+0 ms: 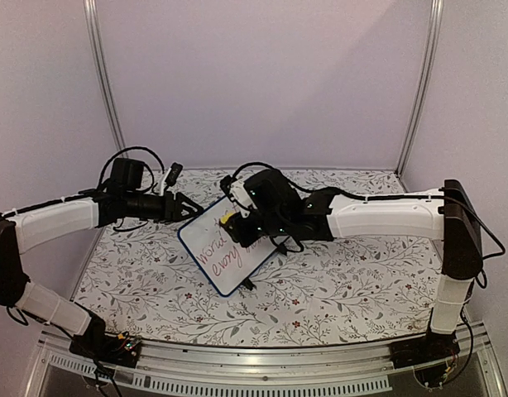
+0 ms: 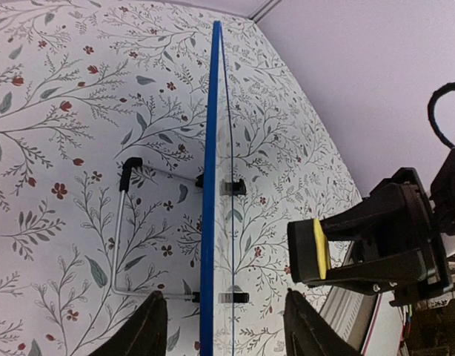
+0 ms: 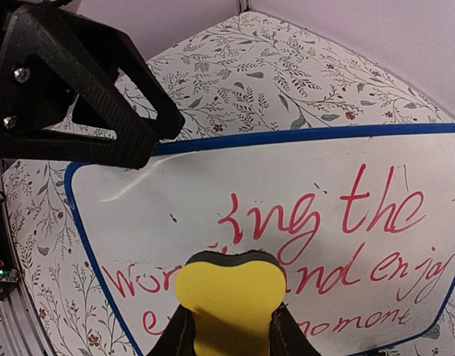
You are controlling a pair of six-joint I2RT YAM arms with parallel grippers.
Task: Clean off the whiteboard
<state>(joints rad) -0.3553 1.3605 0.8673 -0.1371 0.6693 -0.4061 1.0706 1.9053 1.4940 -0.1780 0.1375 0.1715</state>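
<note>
The whiteboard (image 1: 231, 255) stands tilted on its wire stand mid-table, with a blue frame and red handwriting. In the right wrist view (image 3: 324, 170) its upper left part is bare with faint smears. My right gripper (image 3: 227, 328) is shut on a yellow eraser (image 3: 231, 293), whose dark felt faces the writing. In the left wrist view the eraser (image 2: 321, 248) sits a little off the board face. My left gripper (image 2: 224, 330) is open, its fingers (image 2: 149, 326) straddling the board's blue edge (image 2: 207, 185) without touching it. In the top view, the left gripper (image 1: 181, 210) is at the board's upper left corner and the right gripper (image 1: 236, 222) is in front of its middle.
The table has a floral cloth (image 1: 345, 281). The board's bent wire stand (image 2: 121, 222) rests on the cloth behind it. Lilac walls close the back and sides. A metal rail (image 1: 262, 368) runs along the near edge.
</note>
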